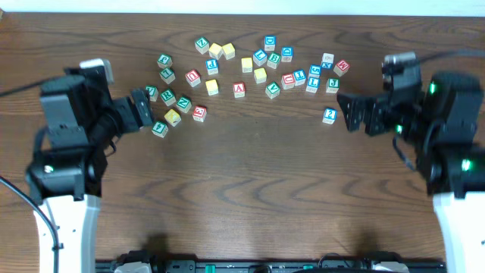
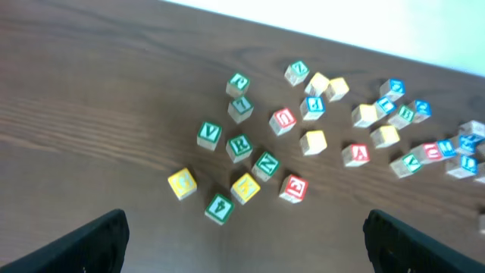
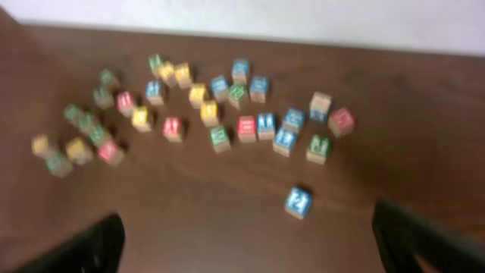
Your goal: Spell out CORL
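Several wooden letter blocks with green, red, blue and yellow faces lie scattered across the far half of the table [image 1: 242, 197]. A green R block [image 2: 239, 145] sits in the left cluster, and a blue L block [image 1: 312, 83] in the right cluster. My left gripper [image 1: 144, 110] is open and empty beside the left cluster, near a green block [image 2: 219, 205]. My right gripper [image 1: 350, 112] is open and empty, just right of a lone blue block marked 2 [image 3: 298, 202], which also shows in the overhead view [image 1: 330, 115]. Some other letters are too small to read.
The blocks spread in a band from the left cluster [image 1: 170, 98] to a red block [image 1: 342, 67] at the far right. The near half of the dark wooden table is bare. A white wall edge runs along the back.
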### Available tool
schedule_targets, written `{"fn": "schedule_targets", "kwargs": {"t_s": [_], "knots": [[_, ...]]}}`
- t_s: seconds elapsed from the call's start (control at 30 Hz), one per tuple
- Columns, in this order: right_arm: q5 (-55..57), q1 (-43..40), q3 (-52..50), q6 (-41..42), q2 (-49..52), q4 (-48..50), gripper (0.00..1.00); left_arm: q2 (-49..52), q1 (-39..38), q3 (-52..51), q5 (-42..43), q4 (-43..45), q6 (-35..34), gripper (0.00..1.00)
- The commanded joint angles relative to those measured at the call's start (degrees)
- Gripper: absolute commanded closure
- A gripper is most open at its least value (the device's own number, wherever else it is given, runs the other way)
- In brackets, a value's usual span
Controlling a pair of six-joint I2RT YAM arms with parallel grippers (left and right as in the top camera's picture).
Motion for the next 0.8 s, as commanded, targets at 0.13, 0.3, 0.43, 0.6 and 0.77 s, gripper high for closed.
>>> {"fn": "schedule_targets", "kwargs": {"t_s": [0.13, 0.3, 0.43, 0.6, 0.77], "knots": [[-1.0, -0.5, 18.6, -0.4, 14.6, -14.8, 0.01, 8.7, 0.2, 15.7, 0.3, -8.3, -0.7, 0.02], [-1.0, -0.5, 19.3, -0.3, 17.7, -15.8, 0.01, 11.5, 0.2, 16.4, 0.3, -8.5, -0.4, 0.02], [-1.0, -0.5, 19.3, -0.3, 18.8, -17.6, 0.01, 13.3, 0.2, 16.4, 0.3, -7.9, 1.5, 0.03], [-1.5, -0.5, 19.3, -0.3, 18.8, -18.3, 0.01, 14.5, 0.2, 16.4, 0.3, -7.6, 1.4, 0.03], [-2.3, -0.5, 19.3, -0.3, 18.8, -19.1, 0.01, 14.7, 0.2, 16.4, 0.3, -7.2, 1.4, 0.03]]}}
